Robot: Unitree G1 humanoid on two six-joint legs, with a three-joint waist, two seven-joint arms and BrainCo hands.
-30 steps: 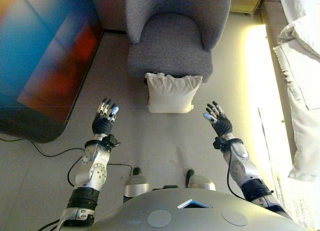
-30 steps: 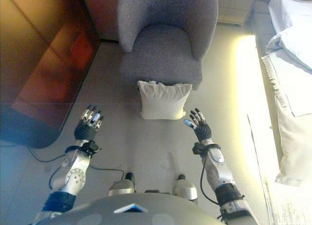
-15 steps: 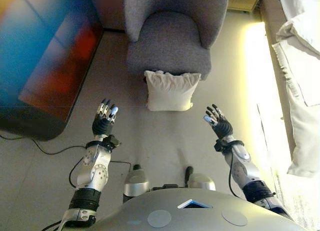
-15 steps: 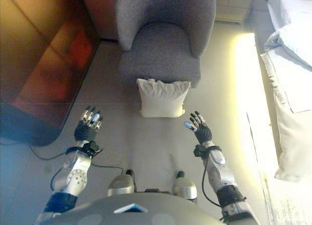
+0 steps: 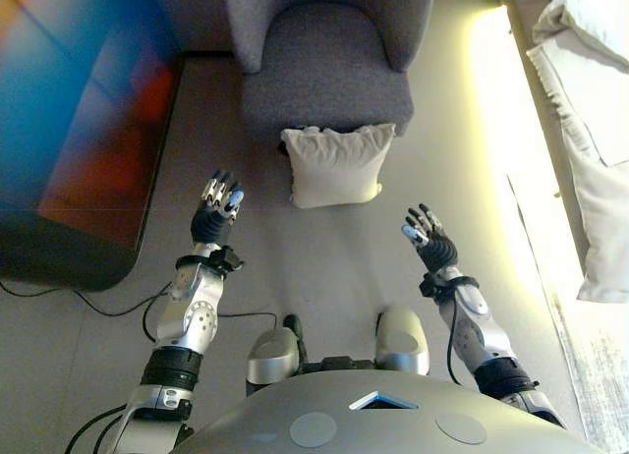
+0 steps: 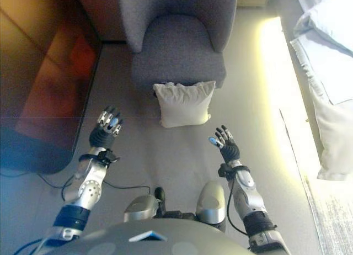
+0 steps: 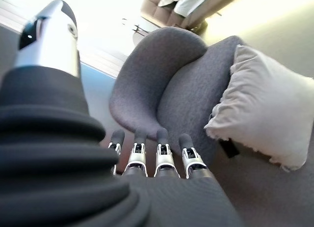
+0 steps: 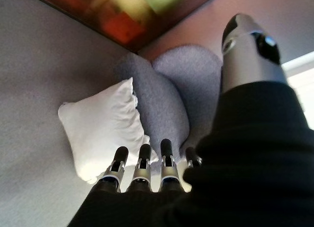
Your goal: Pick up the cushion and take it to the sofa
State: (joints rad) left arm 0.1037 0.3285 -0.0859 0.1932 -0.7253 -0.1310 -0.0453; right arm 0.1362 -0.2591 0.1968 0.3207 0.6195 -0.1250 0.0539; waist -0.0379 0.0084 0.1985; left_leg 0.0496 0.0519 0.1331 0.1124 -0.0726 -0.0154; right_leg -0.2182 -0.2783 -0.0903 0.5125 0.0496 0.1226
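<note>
The cream cushion point(image 5: 336, 165) stands on the grey floor point(image 5: 324, 267), leaning against the front of the grey armchair point(image 5: 329, 76), and it is ahead of both hands and between them, not touched by any of the fingers. The left hand point(image 5: 214, 218) is raised with its fingers point(image 7: 163, 156) straight and spread, holding nothing, and the cushion lies beyond these fingers and to their inner side. The right hand point(image 5: 429, 243) is raised in the same way, its fingers point(image 8: 141, 169) open and empty, apart from the cushion.
</note>
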